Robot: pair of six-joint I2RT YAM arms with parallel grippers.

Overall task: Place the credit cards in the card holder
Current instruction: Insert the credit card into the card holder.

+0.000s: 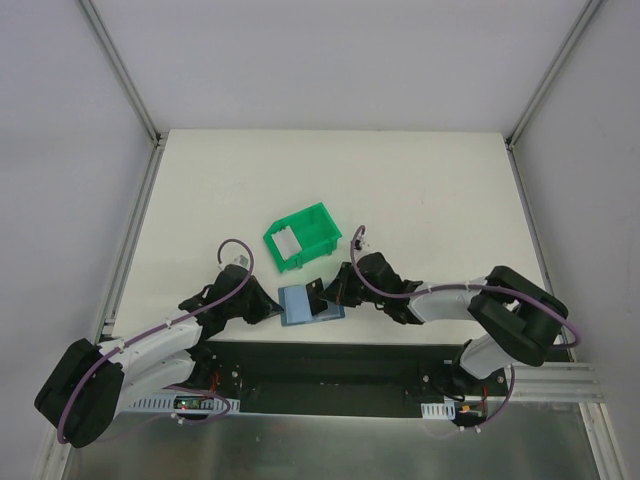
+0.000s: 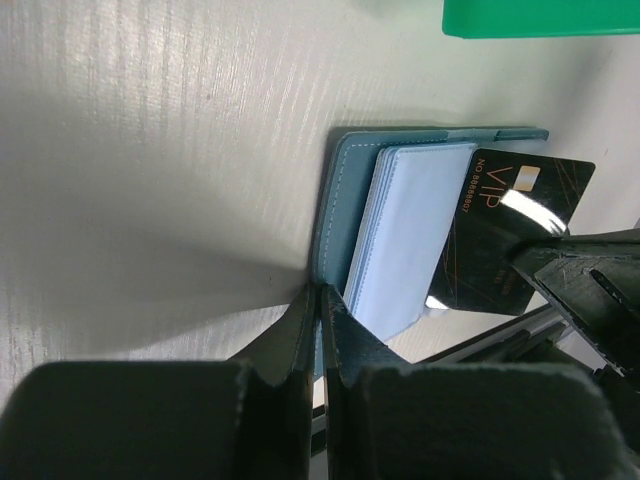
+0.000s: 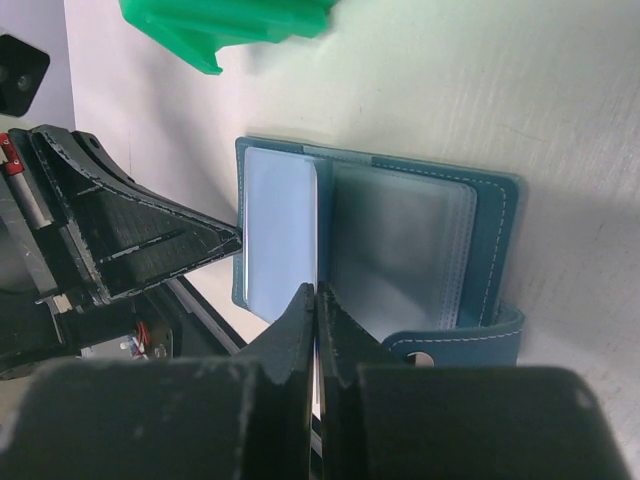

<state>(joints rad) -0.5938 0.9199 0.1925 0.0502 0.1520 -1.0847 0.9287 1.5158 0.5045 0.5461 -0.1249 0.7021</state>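
Note:
The teal-blue card holder (image 1: 308, 305) lies open on the table, its pale blue pockets (image 2: 405, 235) facing up. My left gripper (image 2: 320, 290) is shut on the edge of its teal cover and shows at the holder's left side from above (image 1: 270, 303). My right gripper (image 3: 316, 290) is shut on the dark card (image 2: 505, 235), marked VIP, and holds it on edge over the holder's inner pockets (image 3: 400, 250). The card's leading edge meets the pale blue pockets. A pale grey-white card (image 1: 287, 243) lies in the green bin. The tan-gold card is out of view.
The green plastic bin (image 1: 302, 235) stands just behind the holder, close to both grippers, and shows in both wrist views (image 2: 540, 15) (image 3: 230, 25). The table's dark front edge rail (image 1: 330, 360) runs right below the holder.

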